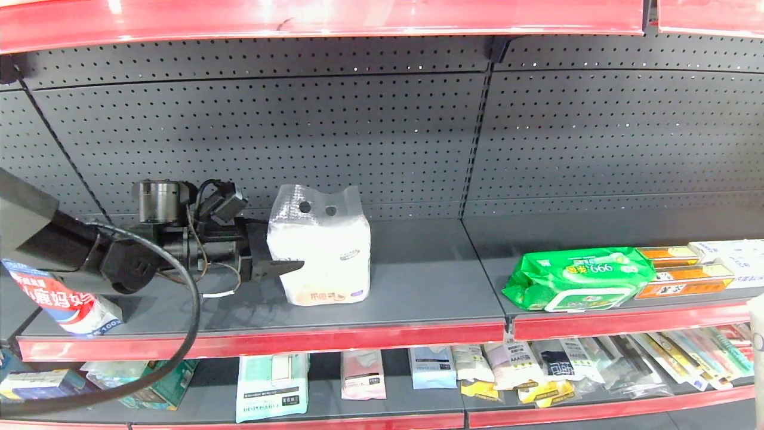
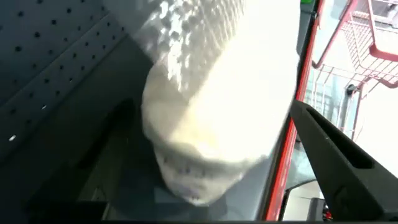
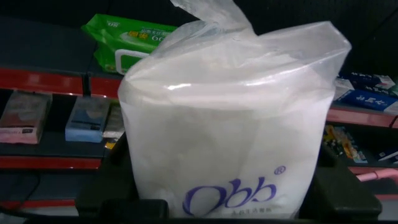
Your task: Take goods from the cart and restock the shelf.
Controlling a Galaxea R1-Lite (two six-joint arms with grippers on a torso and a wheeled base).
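Observation:
A white tissue pack (image 1: 319, 245) in clear plastic stands upright on the grey shelf (image 1: 418, 286). My left gripper (image 1: 286, 263) is open and straddles it, one finger (image 1: 277, 269) across its front face and the other hidden behind. In the left wrist view the same pack (image 2: 211, 106) sits between the spread fingers (image 2: 336, 168) of my left gripper (image 2: 205, 124). My right gripper (image 3: 224, 186) is shut on a second white tissue pack (image 3: 230, 124), held low in front of the shelves. That pack's edge (image 1: 757, 334) shows at the head view's right border.
A green wipes pack (image 1: 576, 278) and orange boxes (image 1: 683, 280) lie on the shelf to the right. A red-and-blue pack (image 1: 65, 304) stands at the left end. Several small packs fill the lower shelf (image 1: 388, 376). The red cart (image 2: 367, 56) is in front of the shelf, at the right of the left wrist view.

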